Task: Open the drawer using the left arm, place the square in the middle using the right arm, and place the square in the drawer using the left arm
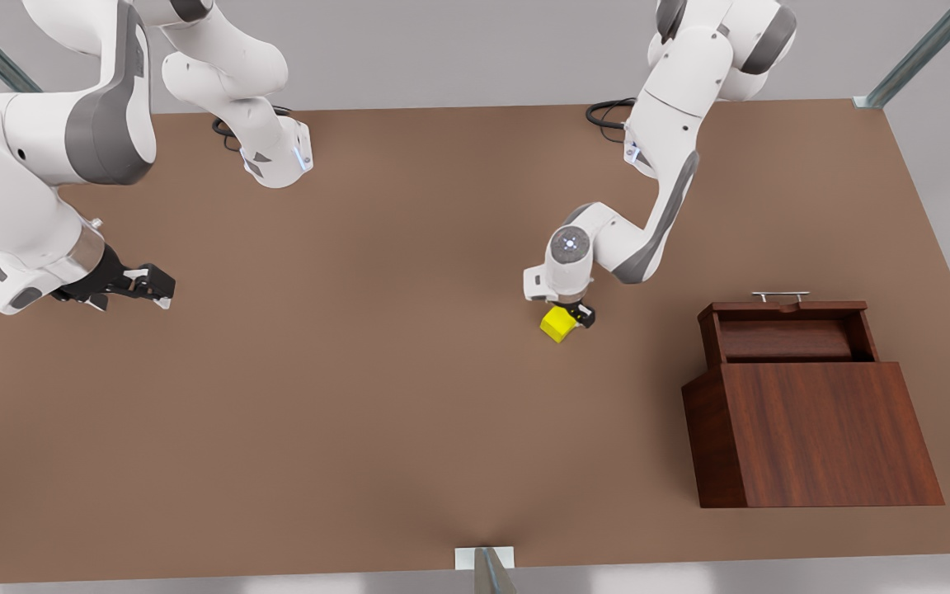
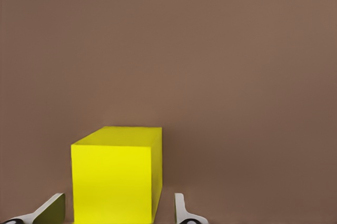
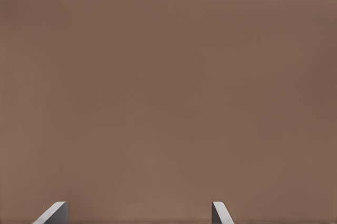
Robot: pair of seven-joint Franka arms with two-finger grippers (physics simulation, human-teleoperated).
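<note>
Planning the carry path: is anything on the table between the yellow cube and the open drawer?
Nothing: in the front view only bare table separates the square, at the left gripper, from the drawer.

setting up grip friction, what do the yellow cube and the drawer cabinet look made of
Cube: looks like smooth matte plastic, plain bright yellow faces without grain, though the render leaves it open. It sits between the left pincer's fingers. Cabinet: dark reddish wood with visible grain streaks, satin finish; its drawer handle looks like silver metal.

No legible text, labels, brand marks, numbers or signs appear on any surface in the front view or either wrist view.
</note>
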